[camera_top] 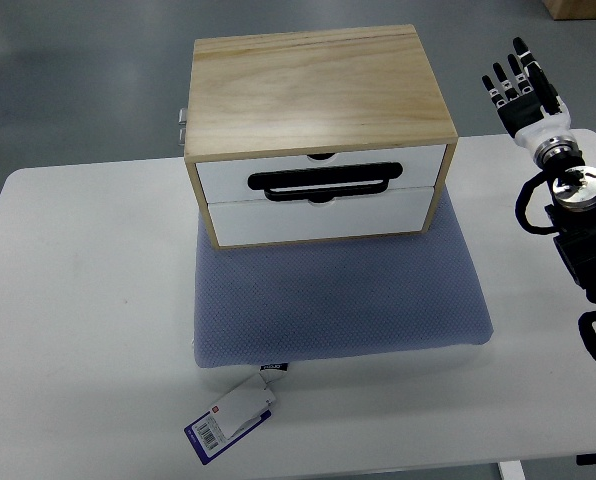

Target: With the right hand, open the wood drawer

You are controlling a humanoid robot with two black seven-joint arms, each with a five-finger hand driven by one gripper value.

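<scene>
On the far left, the white rectangular worktop (78,330) with rounded corners stretches bare, grey floor showing beyond its back edge. Moving in, a small metal fitting (181,126) pokes out from the left wall of the box. Down near the front edge lies a hang tag (230,419), white on top and dark blue beneath, with a barcode and a small red mark on it; the print is too small to read. It hangs off the front edge of the blue-grey textured fabric cushion (338,300), where a little dark label (275,367) is sewn in, its writing also unreadable.

Centre stage: the light wooden two-drawer box (313,90) sits on the back part of that cushion, its front facing the camera. Two white drawer fronts are stacked one above the other, both flush with the frame and closed. The upper wood drawer (318,170) carries a black elongated loop handle (323,183) across its lower edge, right at the seam with the lower drawer (318,217). A small dark notch shows at the top centre of the upper front.

Over to the right, the right hand (523,95), black and white with jointed segments, is raised beyond the box's right side, well apart from the handle. Its fingers (502,82) are extended and slightly apart, gripping nothing. Behind it run a silver wrist joint (578,185) and the black forearm with looping black cables (528,205), coming in from the right edge.
</scene>
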